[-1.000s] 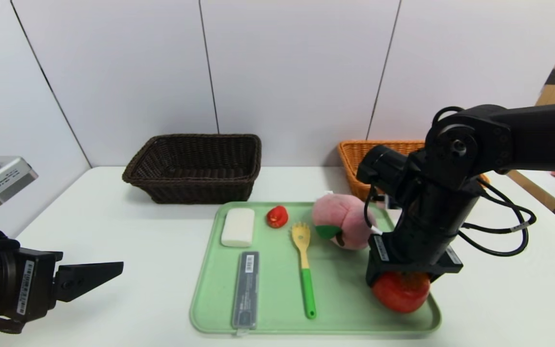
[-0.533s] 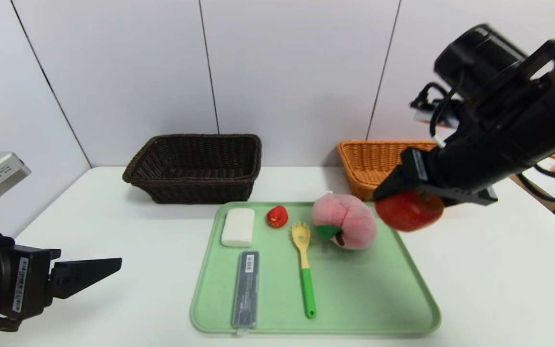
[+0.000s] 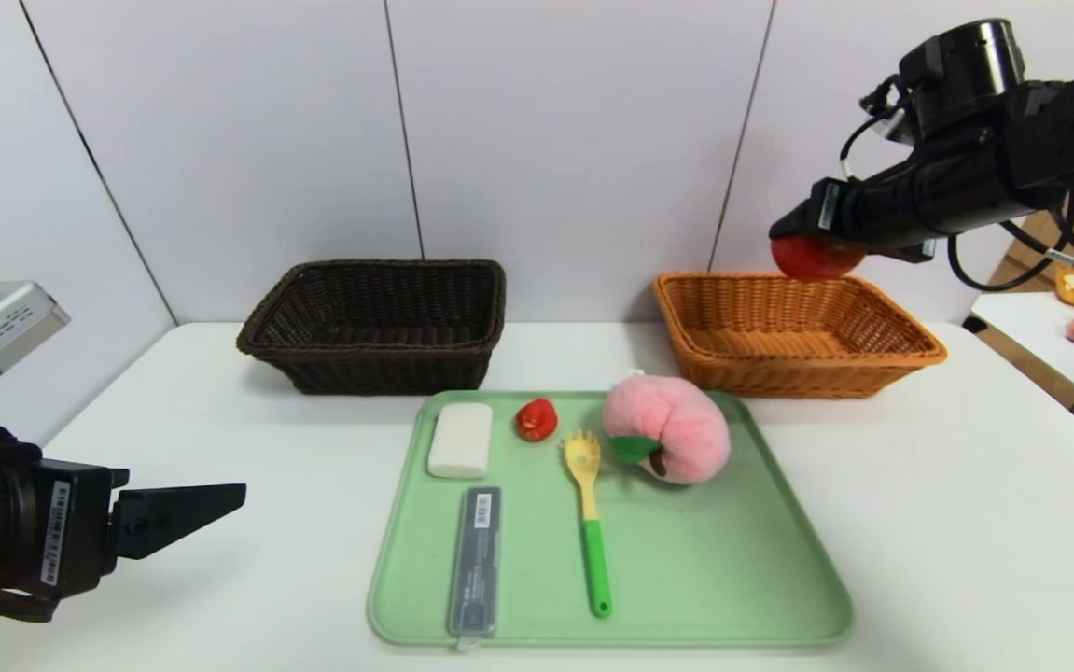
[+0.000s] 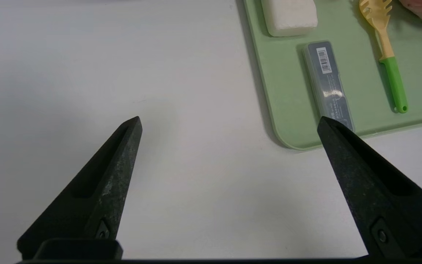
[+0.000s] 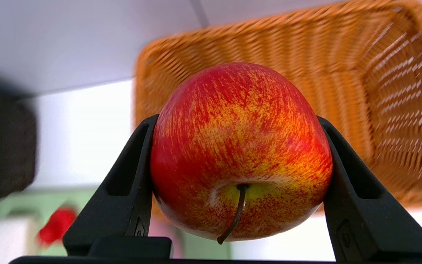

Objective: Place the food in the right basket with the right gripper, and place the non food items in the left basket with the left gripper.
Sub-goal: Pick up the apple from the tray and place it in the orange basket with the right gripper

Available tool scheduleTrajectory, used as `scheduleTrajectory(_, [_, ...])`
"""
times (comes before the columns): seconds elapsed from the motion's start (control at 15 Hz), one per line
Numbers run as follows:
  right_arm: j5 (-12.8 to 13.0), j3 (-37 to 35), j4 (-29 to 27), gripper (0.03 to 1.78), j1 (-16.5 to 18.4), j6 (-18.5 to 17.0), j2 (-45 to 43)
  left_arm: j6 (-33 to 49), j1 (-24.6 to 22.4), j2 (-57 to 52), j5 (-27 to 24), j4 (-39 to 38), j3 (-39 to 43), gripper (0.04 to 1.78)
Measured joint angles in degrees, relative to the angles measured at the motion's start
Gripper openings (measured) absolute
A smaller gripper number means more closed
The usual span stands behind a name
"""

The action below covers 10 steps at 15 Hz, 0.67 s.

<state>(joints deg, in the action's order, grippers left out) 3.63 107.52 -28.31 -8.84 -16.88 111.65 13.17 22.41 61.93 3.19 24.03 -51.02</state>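
Right gripper clamps apple above orange basket's far edge | left gripper wide, empty, near-left over desk | risk: release here may bounce apple out

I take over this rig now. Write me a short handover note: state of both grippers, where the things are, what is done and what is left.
Right gripper: shut on the red-yellow apple, in the air above the orange-tan wicker basket.
Left gripper: open, empty, low over the white table, left of the green tray.
On the tray: white rounded block, slim grey case, yellow fork with green handle, small red fruit, pink plush peach.
Dark brown wicker basket: nothing seen inside.
Done: nothing placed.
Left: release the apple, then the five others.
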Motion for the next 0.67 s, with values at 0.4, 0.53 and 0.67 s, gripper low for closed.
scheduleTrajectory(0.4, [0.2,4.1,2.5,1.23,8.3,1.7,12.5,0.0,0.0,0.3,0.0,0.0,0.3,1.69])
scheduleTrajectory(0.53, [0.2,4.2,3.3,1.23,9.8,1.7,14.9,0.0,0.0,0.7,-0.1,0.0,0.4,1.69])
scheduleTrajectory(0.67, [-0.1,4.3,3.4,1.23,10.7,1.4,16.3,0.1,0.0,1.2,-0.1,0.0,0.4,1.69])
